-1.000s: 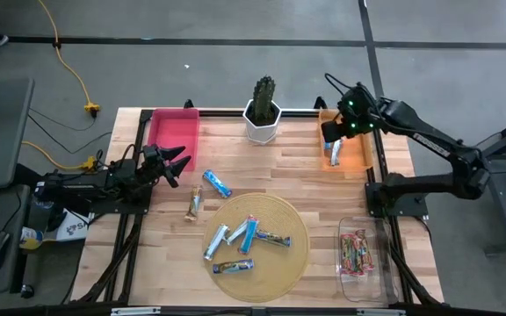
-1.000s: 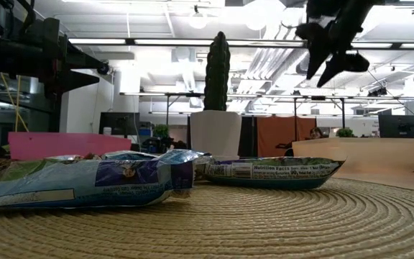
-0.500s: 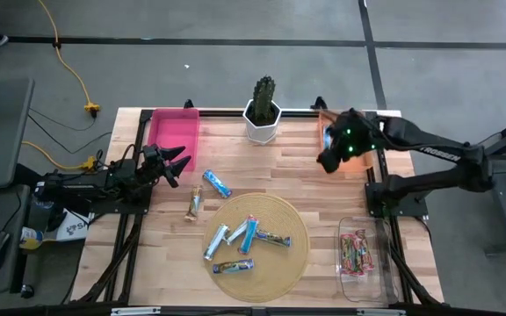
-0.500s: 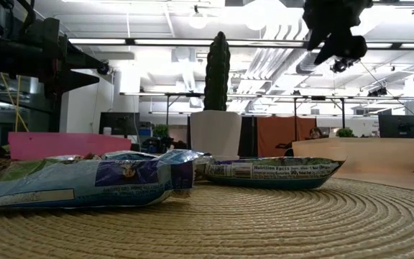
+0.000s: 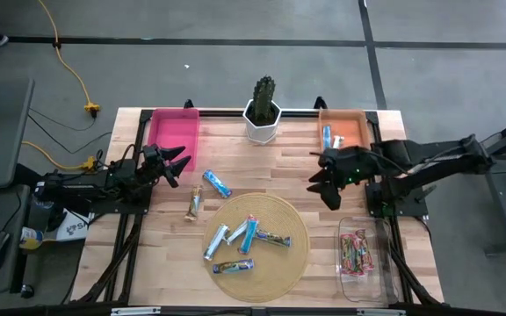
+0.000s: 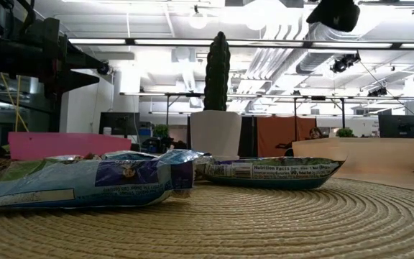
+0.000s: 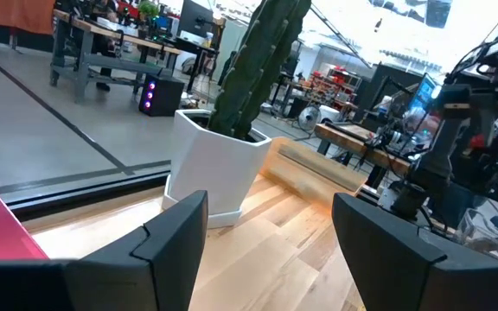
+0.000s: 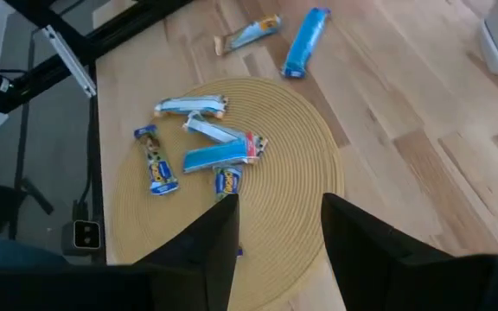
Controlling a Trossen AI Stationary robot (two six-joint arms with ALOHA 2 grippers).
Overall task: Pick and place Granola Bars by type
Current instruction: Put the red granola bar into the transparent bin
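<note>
Nearest the front edge of the table, my round woven mat carries five Granola Bars: one blue-and-white bar low on the mat, three side by side above it, and a darker one to their right. In the low view the closest wrapper fills the left foreground, with another lying behind it. At the front right sits a clear bin with pink-red bars inside.

Farther in, off the mat, a tan bar and a blue bar lie on bare wood. My right gripper hangs over the wood right of the mat, its fingers apart and holding nothing (its wrist camera looks down across the mat and the loose bars). My left gripper waits at the left side beside the pink bin, fingers spread wide and empty.

At the far edge stand a potted cactus in a white pot and an orange bin, which holds a blue bar.
</note>
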